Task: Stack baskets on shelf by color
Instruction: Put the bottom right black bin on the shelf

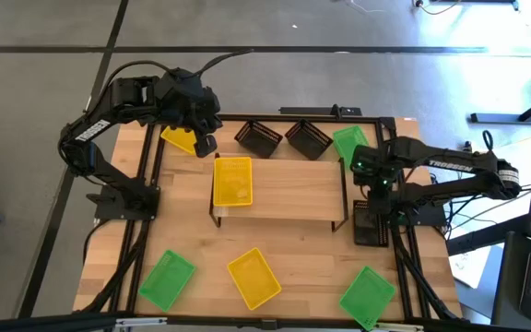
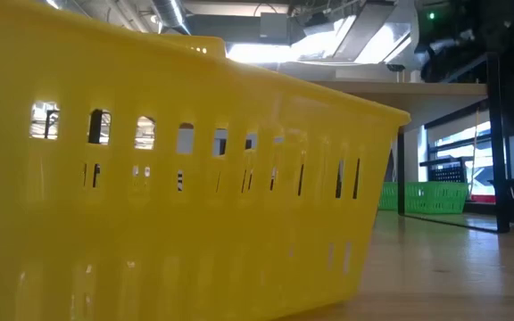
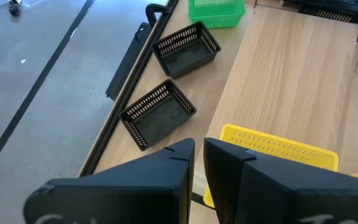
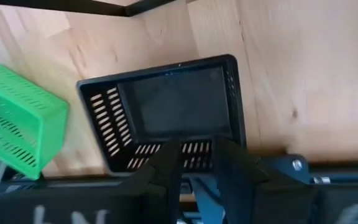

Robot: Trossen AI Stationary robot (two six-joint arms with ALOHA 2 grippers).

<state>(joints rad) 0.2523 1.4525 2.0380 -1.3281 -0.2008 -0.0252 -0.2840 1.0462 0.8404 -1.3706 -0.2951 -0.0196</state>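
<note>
Right end effector (image 4: 196,163) is above black basket's (image 4: 166,106) rim at the table edge (image 4: 328,180).

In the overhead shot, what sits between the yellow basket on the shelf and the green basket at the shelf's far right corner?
Two black baskets sit side by side behind the shelf, between the yellow basket and the green basket. The high view shows this.

Baskets yellow (image 1: 231,180), green (image 1: 167,278), black (image 3: 158,114), sides slotted. Shelf (image 1: 293,189) light wood, legs apparently black. Arms dark.
</note>
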